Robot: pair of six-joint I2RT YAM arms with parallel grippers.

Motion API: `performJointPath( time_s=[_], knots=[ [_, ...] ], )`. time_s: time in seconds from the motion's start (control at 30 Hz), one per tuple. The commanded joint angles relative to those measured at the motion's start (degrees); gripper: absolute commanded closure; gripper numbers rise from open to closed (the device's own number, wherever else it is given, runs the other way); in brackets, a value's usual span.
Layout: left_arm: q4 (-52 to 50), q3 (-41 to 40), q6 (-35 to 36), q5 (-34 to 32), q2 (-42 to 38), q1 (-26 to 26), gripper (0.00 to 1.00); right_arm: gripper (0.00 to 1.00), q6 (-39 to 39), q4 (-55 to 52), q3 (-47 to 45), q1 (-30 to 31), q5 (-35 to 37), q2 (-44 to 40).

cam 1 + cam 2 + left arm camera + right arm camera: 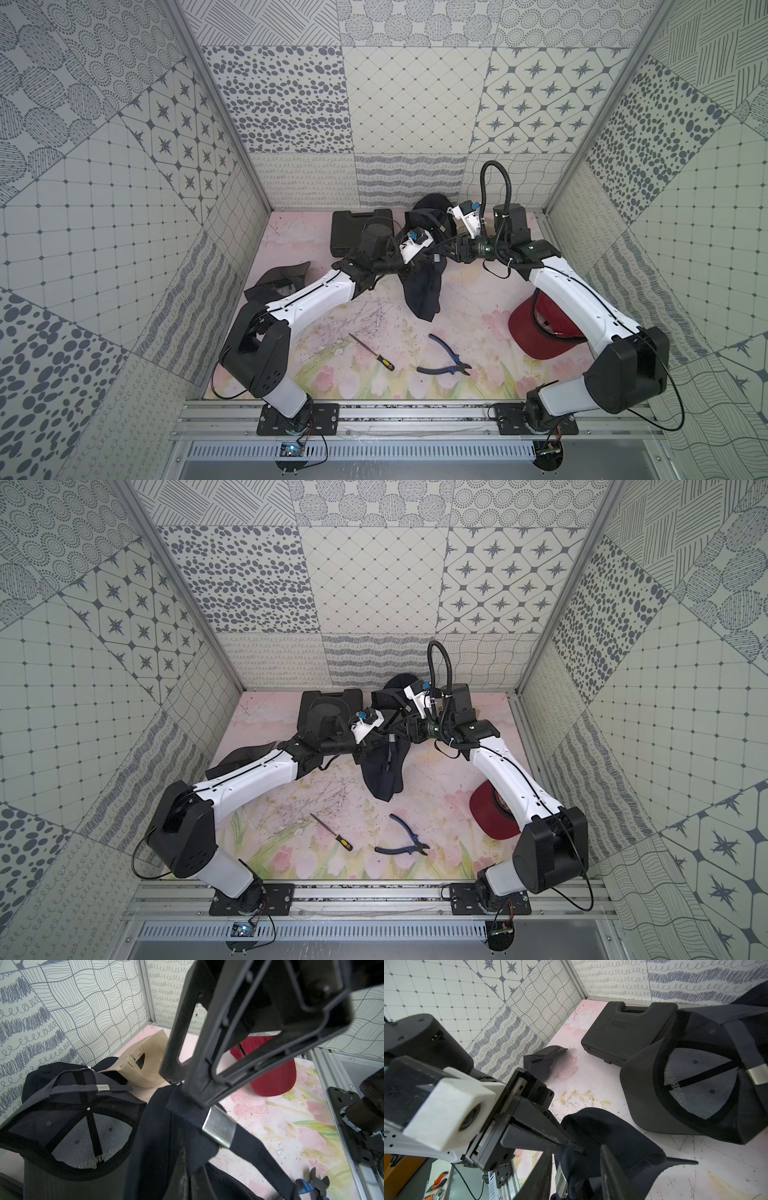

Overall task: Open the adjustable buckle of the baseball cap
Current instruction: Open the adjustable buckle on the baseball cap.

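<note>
A navy baseball cap [424, 295] [382, 775] hangs between my two grippers above the middle of the table. Its silver buckle [219, 1126] [560, 1178] sits on the navy strap. My left gripper [187, 1159] [430, 255] is shut on the cap's fabric just beside the buckle. My right gripper [576, 1153] [442, 253] faces it from the other side. Its jaws stand apart on either side of the strap and buckle, with a gap still showing. One of its fingers [195, 1093] lies against the strap above the buckle.
A grey cap [79, 1126] lies upside down behind, with a tan cap [145, 1068] beyond it. A black case [353, 232] stands at the back, a black cap [282, 278] at left, a red cap [540, 332] under my right arm. A screwdriver [374, 353] and blue pliers [446, 357] lie in front.
</note>
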Motion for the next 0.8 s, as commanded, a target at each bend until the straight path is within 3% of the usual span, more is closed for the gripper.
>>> performJointPath(
  time_s=[0.0, 0.33, 0.53, 0.77],
  knots=[
    [-0.11, 1.04, 1.55, 2.02, -0.49, -0.62, 1.00, 0.63, 0.46, 0.80, 1.45, 0.04, -2.33, 0.27],
    [-1.57, 1.88, 2.09, 1.59, 0.25, -0.67, 1.00, 0.81, 0.39, 1.05, 1.30, 0.05, -3.82, 0.59],
    [-2.50, 2.85, 1.22, 0.27, 0.86, -0.64, 1.00, 1.00, -0.76, 2.48, 0.36, 0.04, -6.76, -0.93],
    [-4.14, 5.91, -5.04, -6.11, 2.98, -0.66, 1.00, 1.00, -2.98, 5.00, -3.97, 0.10, -9.56, -4.73]
  ],
)
